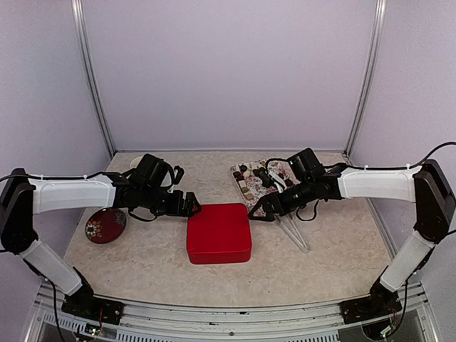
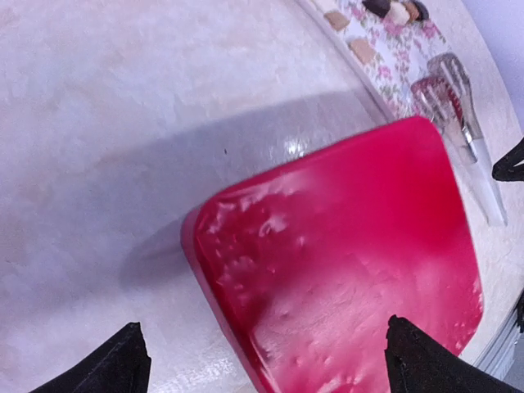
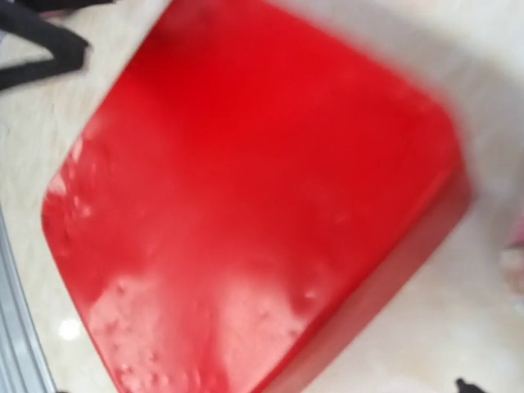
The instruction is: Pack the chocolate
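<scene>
The chocolate (image 1: 249,182) is seen lying in loose pieces on a flowered tray (image 1: 280,169), behind the right corner of a red box (image 1: 219,232). The left gripper (image 1: 189,205) is held wide open at the box's left edge, and nothing is gripped between its fingers (image 2: 123,364). The right gripper (image 1: 269,209) is placed just beside the box's right edge, and it is wide open. Clear tongs (image 1: 294,232) are laid to the right of the box.
</scene>
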Action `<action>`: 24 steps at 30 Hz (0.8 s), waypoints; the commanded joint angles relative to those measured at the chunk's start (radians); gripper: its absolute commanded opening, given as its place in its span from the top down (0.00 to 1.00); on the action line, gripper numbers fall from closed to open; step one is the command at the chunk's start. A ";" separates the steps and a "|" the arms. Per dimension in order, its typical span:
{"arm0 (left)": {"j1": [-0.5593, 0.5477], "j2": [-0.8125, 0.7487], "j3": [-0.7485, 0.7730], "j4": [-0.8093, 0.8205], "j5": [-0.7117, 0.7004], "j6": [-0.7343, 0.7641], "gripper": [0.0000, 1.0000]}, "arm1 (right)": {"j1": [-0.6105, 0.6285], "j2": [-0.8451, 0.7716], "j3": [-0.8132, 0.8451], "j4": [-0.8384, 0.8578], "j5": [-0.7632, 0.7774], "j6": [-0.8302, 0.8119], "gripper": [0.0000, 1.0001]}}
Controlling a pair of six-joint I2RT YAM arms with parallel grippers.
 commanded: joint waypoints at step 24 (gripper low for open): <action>0.306 -0.444 -0.134 0.111 -0.293 0.010 0.01 | -0.310 -0.596 -0.367 0.289 0.581 0.102 0.00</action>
